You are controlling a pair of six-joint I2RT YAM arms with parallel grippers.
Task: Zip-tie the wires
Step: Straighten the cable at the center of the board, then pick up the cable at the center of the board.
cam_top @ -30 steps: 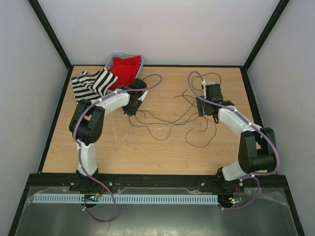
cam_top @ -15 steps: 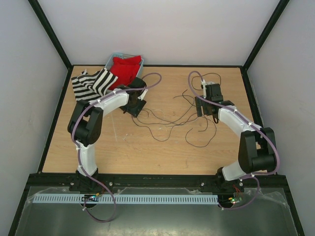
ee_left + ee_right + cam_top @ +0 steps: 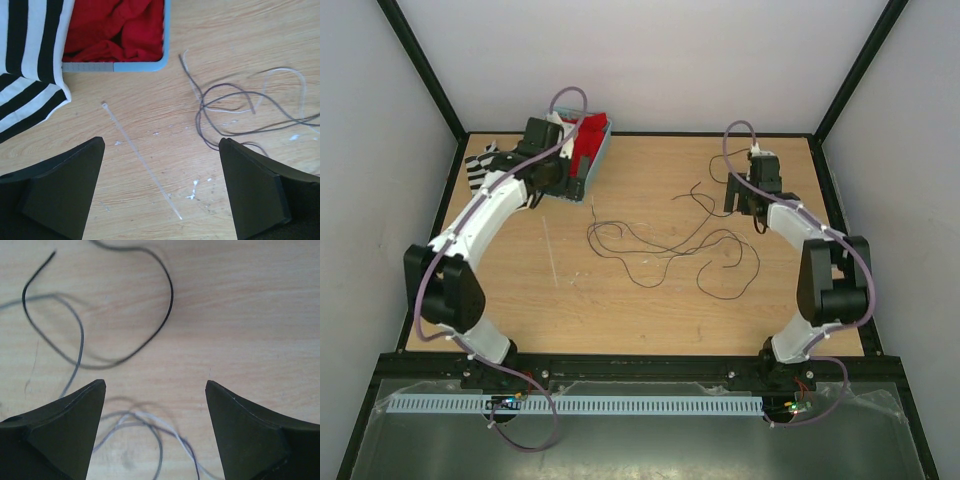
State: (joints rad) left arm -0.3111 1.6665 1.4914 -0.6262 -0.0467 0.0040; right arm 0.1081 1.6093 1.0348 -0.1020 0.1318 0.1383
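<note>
Left gripper [image 3: 162,144]: jaws stood wide apart and gripped nothing. In the left wrist view the zip tie [image 3: 141,161] lay flat on the wooden table [image 3: 620,310], in the gap between the two fingers and touched by neither. It ran diagonally, with its head end toward the blue bin [image 3: 140,66], just short of the bin's near wall. The bin held a red cloth [image 3: 120,25]. A black-and-white striped cloth [image 3: 25,75] lay against the bin's left side.

The wires [image 3: 235,100], dark with a few pale strands, lay in loose loops to the right of the bin, unbundled and apart from the zip tie.

Right gripper [image 3: 155,383]: jaws likewise spread and empty, over wire loops on the table, well to the right of the bin at the far side of the tangle.
</note>
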